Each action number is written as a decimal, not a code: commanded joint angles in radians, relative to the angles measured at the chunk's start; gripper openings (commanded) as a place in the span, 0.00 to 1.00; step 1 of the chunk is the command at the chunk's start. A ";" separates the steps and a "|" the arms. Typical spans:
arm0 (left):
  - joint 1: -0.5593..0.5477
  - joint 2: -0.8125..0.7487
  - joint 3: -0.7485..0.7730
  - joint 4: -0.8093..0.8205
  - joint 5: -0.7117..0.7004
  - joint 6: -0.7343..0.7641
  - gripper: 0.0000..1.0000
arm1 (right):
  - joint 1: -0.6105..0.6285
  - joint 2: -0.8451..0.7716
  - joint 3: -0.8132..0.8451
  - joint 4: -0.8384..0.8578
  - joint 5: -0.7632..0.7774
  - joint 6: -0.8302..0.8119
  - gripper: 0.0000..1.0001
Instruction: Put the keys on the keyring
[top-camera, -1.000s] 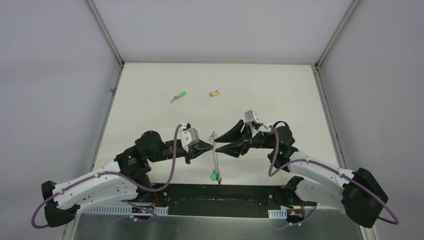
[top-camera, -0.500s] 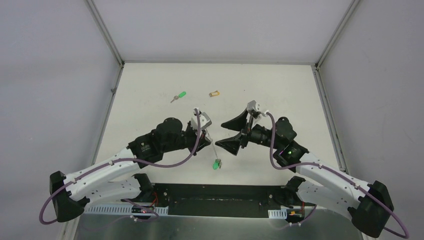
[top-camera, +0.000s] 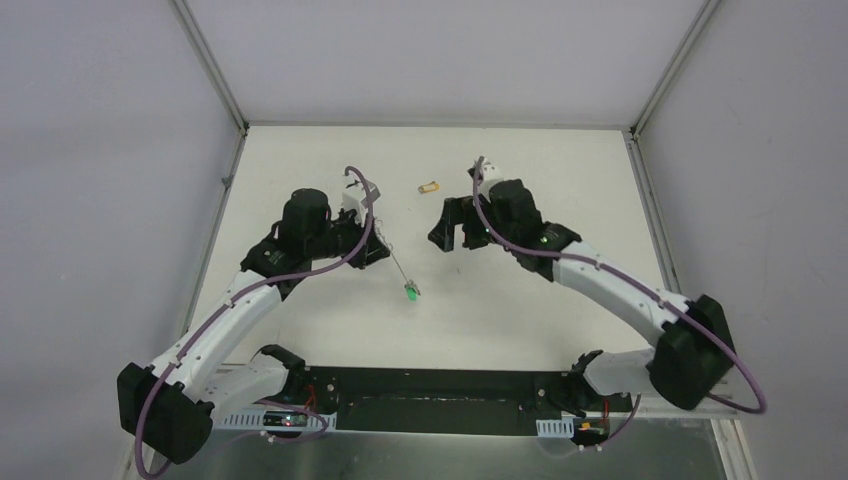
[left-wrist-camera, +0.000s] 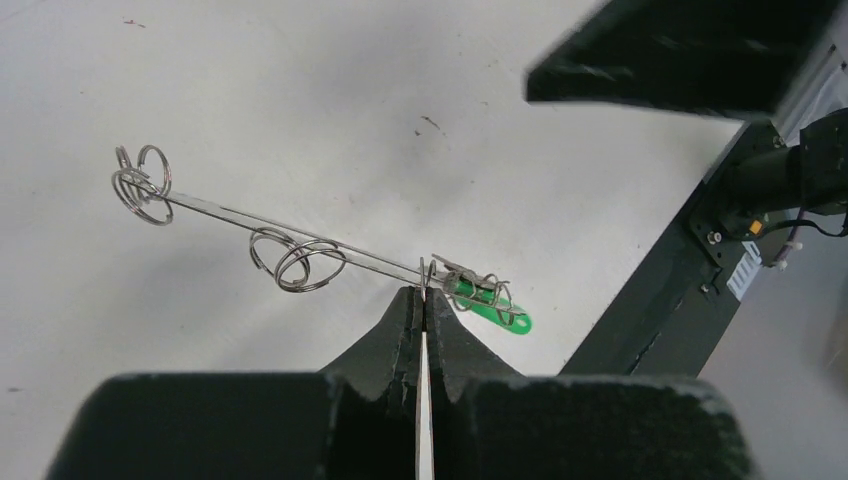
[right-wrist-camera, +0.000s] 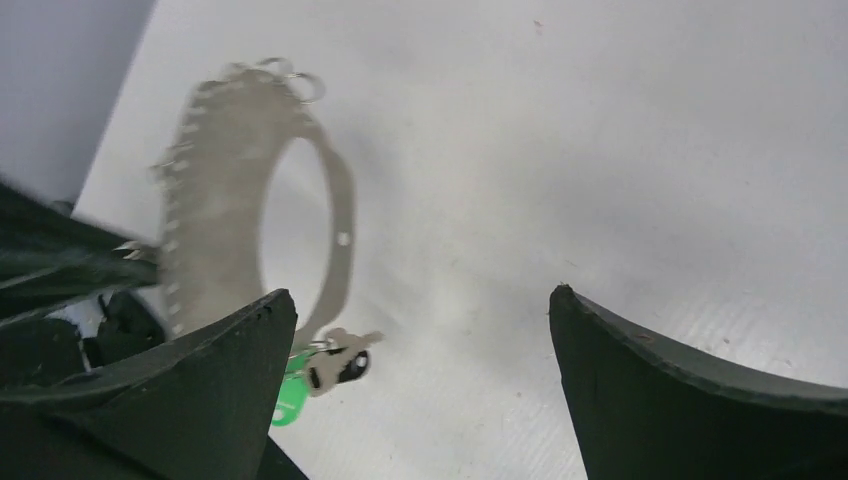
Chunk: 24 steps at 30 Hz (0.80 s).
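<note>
Item, as I log it: left claw (left-wrist-camera: 422, 292) pinched shut on the flat metal keyring (left-wrist-camera: 230, 215), green key (left-wrist-camera: 495, 307) strung on it, above the table (top-camera: 560, 180); right claw (right-wrist-camera: 420, 292) gaping wide, empty, near the tan key (top-camera: 429, 186).

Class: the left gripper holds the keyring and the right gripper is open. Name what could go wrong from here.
1. The left gripper pinches the thin keyring only at its tips, so the plate could slip or swivel.
2. The green key dangles from the keyring's low end and may swing, spoiling alignment.
3. The yellow key is tiny and lies flat. The wide-open right gripper might push it away rather than grasp it.
</note>
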 joint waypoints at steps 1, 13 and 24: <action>0.049 -0.035 0.069 -0.053 0.080 0.112 0.00 | -0.095 0.240 0.230 -0.208 -0.009 0.065 1.00; 0.051 -0.115 0.106 -0.085 0.121 0.203 0.00 | -0.117 0.942 1.014 -0.589 0.178 0.048 0.82; 0.051 -0.168 0.057 -0.085 0.100 0.213 0.00 | -0.110 1.286 1.505 -0.744 0.352 -0.027 0.62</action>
